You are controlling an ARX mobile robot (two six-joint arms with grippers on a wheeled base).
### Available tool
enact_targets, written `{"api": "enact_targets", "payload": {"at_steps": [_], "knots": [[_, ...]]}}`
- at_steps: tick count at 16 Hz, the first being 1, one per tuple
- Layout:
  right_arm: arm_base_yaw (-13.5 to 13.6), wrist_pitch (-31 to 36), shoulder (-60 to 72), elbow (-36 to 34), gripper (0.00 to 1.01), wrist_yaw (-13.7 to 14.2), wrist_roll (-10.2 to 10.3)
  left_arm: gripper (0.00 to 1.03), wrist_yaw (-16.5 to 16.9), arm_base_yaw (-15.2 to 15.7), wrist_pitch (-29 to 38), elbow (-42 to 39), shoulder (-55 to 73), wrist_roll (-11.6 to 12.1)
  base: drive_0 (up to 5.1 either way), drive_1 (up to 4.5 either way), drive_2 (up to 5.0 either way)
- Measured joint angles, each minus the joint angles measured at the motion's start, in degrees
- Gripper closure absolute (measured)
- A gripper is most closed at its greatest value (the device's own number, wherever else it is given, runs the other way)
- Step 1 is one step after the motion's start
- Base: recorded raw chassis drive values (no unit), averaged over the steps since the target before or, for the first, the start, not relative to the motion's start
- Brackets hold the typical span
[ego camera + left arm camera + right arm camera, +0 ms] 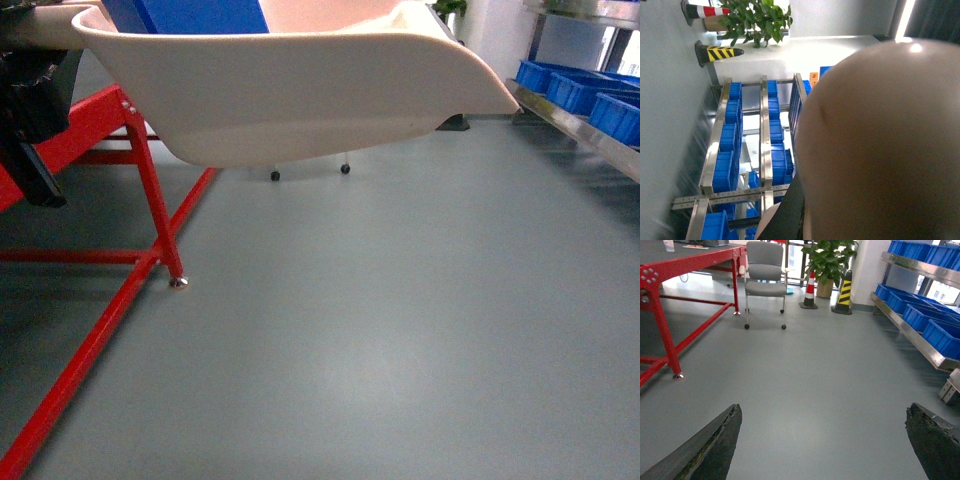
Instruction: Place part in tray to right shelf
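Between the right gripper's [822,450] spread, empty fingers [710,447] lies bare grey floor [815,385]. Left gripper: holding the cream tray. Cream tray [300,95], raised, carries the blue part [195,15]; steel shelf [575,120] stands right, well apart.

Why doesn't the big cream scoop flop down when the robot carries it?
The tray probably stays stiff: its walls hold a smooth curve with no sag in the head view. It looks like thin plastic, so likely light. Its glossy surface could be slippery, and the blue part inside might slide if it tips.
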Motion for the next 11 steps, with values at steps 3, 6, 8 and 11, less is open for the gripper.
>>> {"api": "enact_targets", "payload": {"at_steps": [3,6,8,11], "knots": [[0.0,-0.2,0.0,0.0,0.03,0.0,0.0,0.88,0.0,0.0,0.0,0.0,0.0,0.0,4.9,-2.59,-2.6],[0.0,-0.2,-0.1,0.0,0.03,0.0,0.0,0.88,0.1,0.0,-0.1,0.0,0.0,0.0,0.0,4.34,-4.3],[0.0,-0.1,0.0,0.0,0.03,0.0,0.0,0.88,0.1,0.0,-0.3,0.0,0.0,0.0,0.0,4.34,-4.3],[0.0,0.0,0.0,0.0,0.03,0.0,0.0,0.88,0.1,0.0,-0.1,0.0,0.0,0.0,0.0,4.34,-4.3]]}}
